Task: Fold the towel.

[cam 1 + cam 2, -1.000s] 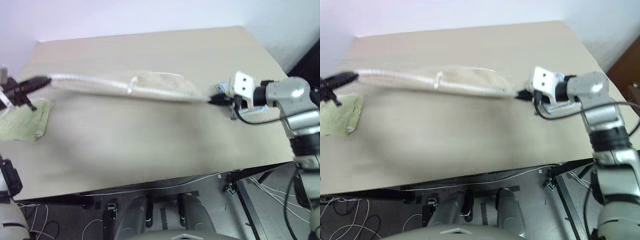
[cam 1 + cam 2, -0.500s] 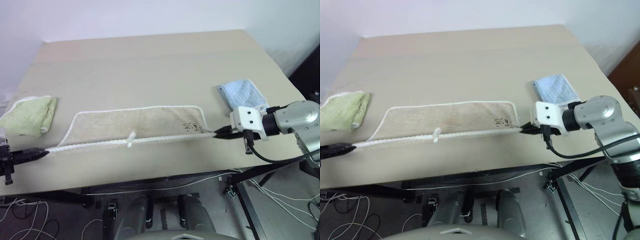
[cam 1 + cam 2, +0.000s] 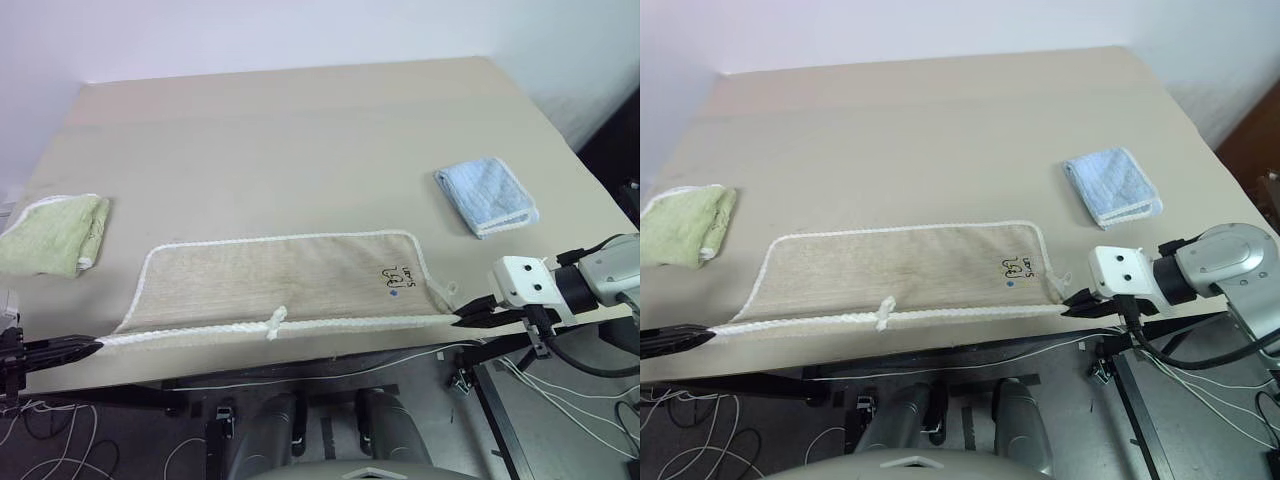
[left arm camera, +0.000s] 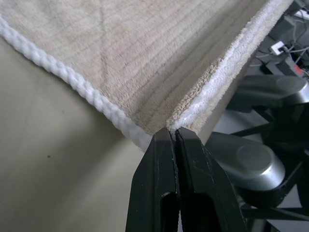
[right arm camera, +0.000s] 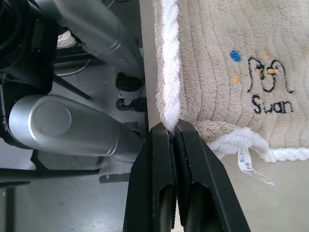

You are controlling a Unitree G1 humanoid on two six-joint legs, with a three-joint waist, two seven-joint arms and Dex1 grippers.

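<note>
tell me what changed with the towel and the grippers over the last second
Both grippers, left gripper and right gripper, kept their pinch on the beige towel corners and drew it from the middle of the table toward the near edge. A second ago it hung stretched and bunched in the air; now it lies spread flat, near hem at the table's edge. The green cloth and blue cloth stayed put.
</note>
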